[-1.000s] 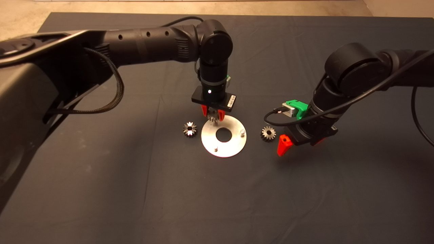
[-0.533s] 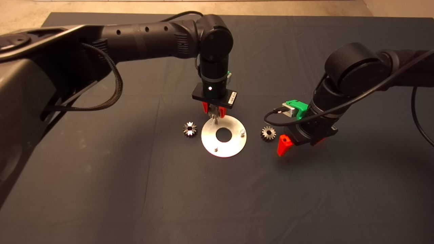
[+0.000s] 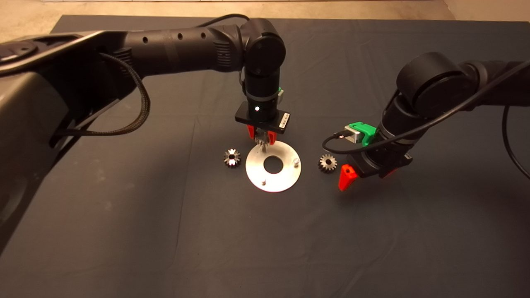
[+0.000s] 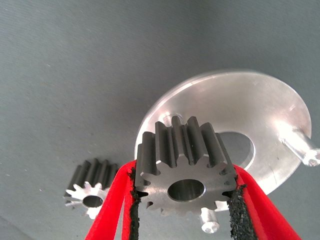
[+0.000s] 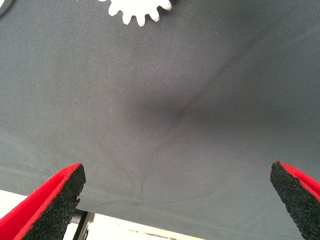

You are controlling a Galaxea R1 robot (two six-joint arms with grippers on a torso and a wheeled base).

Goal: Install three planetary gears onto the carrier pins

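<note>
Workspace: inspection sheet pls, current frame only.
Surface: dark mat, creased.
Job's things: disc flat; two pins bare, third hidden. One gear gripped above the disc; loose gears on either side of it.
Clutter: nothing seen.
Grippers: left gripper shut on gear; right gripper open over mat.
Cables: braided hose, black cable on the arms.
Surroundings: pale floor.

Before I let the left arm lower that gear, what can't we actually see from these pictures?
- Head view: the third pin, hidden behind the left claw and its held gear.
- Left wrist view: whether the bore sits over a pin; one pin shows just beside the gear, not through it.
- Right wrist view: the gear near the open right claw, cut off by the edge.
</note>
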